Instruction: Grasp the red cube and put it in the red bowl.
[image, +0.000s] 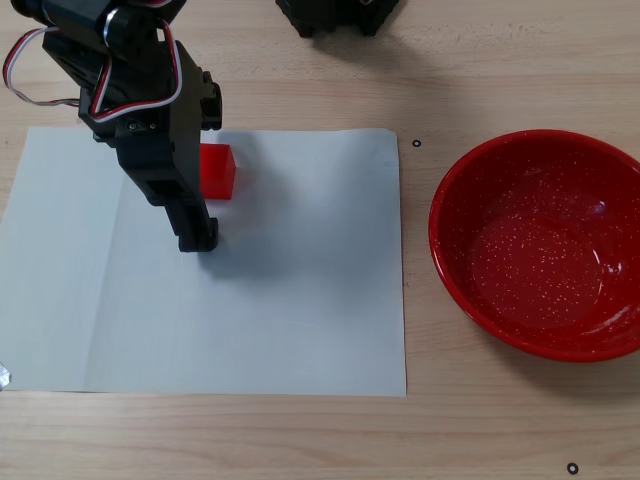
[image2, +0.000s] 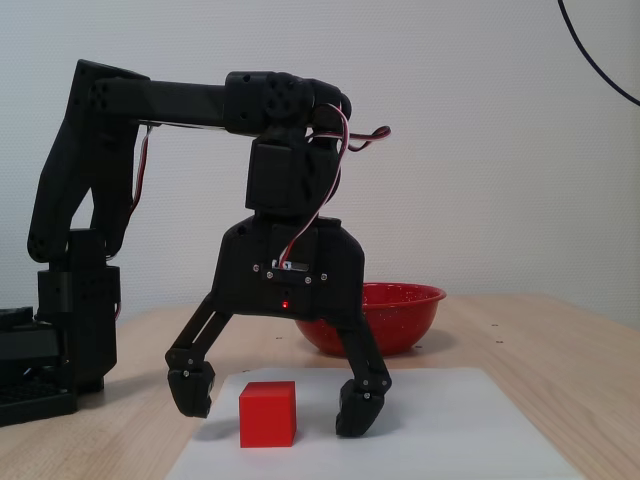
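The red cube (image: 220, 170) lies on a white paper sheet (image: 300, 300), half hidden by the arm in the fixed view from above. In the side fixed view the cube (image2: 268, 415) sits between the two spread fingers of my gripper (image2: 276, 398). The fingertips (image2: 362, 410) hang at cube height, apart from the cube on both sides. The gripper (image: 192, 185) is open and empty; from above both fingertips show. The red bowl (image: 545, 245) stands empty on the wooden table right of the paper, and behind the gripper (image2: 405, 310) in the side view.
The arm's black base (image: 335, 15) stands at the table's far edge; it also shows at the left of the side view (image2: 45, 370). Bare wood (image: 420, 420) separates paper and bowl. A white wall stands behind the table.
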